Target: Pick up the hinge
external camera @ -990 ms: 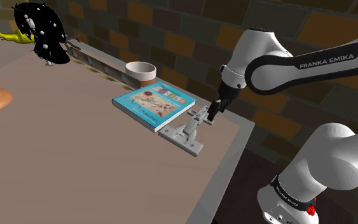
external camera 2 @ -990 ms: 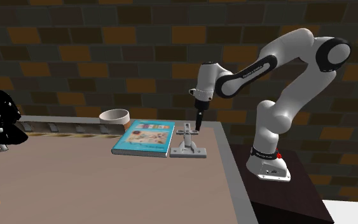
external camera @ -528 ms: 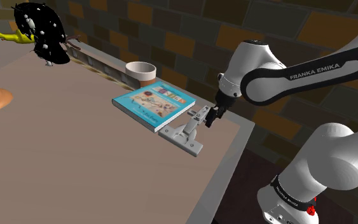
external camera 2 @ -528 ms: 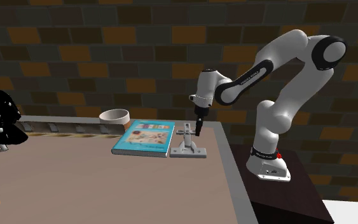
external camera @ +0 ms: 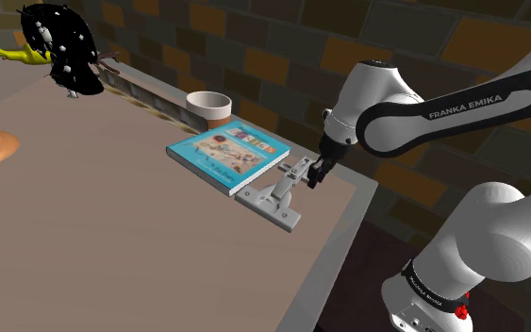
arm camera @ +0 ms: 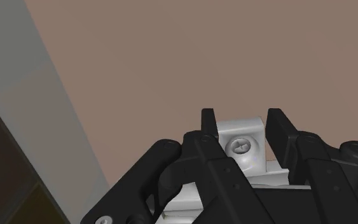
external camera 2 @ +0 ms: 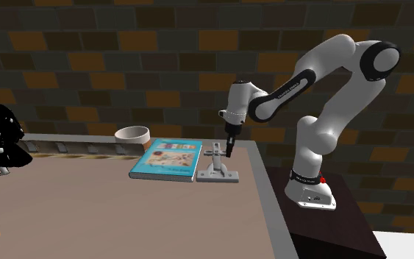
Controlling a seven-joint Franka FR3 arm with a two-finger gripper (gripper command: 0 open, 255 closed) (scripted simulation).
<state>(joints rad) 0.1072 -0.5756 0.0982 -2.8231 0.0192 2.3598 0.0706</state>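
Hinge: pale grey. Gripper: all blk. Book: teal cover w/ multicolour pic. Table: dull pinkish-brown top, grey edge. Bowl: off-white. Wall: dk brown bricks, some orange.

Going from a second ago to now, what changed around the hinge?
The end effector came down from just above the hinge onto its raised end, then held there for the last half second. In the wrist view its fingers clasp that end. The hinge, the book and the bowl have not moved.
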